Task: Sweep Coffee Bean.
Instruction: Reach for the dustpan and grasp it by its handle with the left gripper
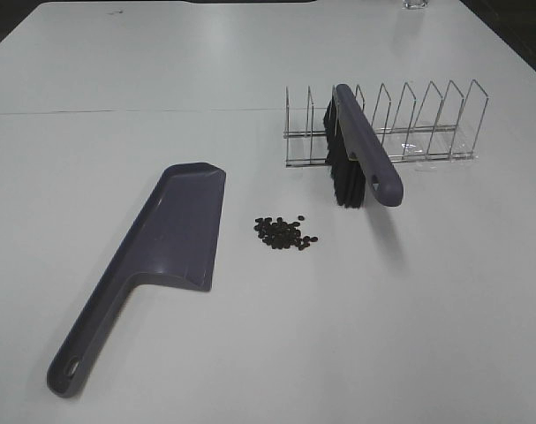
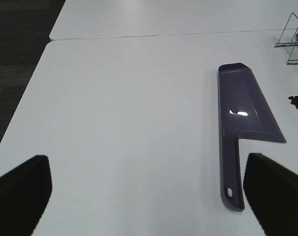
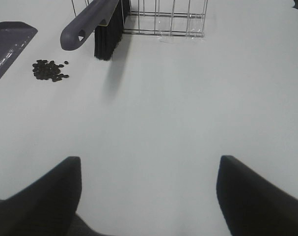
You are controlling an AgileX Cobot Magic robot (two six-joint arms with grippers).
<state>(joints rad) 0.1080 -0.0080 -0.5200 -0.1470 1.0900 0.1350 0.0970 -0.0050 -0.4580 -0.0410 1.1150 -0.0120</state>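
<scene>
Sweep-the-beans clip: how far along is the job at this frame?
Done: nothing visible. The coffee bean cluster lies loose on the table beside the dustpan, none in it. In hand: nothing; the left gripper and right gripper are open and empty. Left: take the brush from the wire rack, take the dustpan, sweep the beans in.
</scene>
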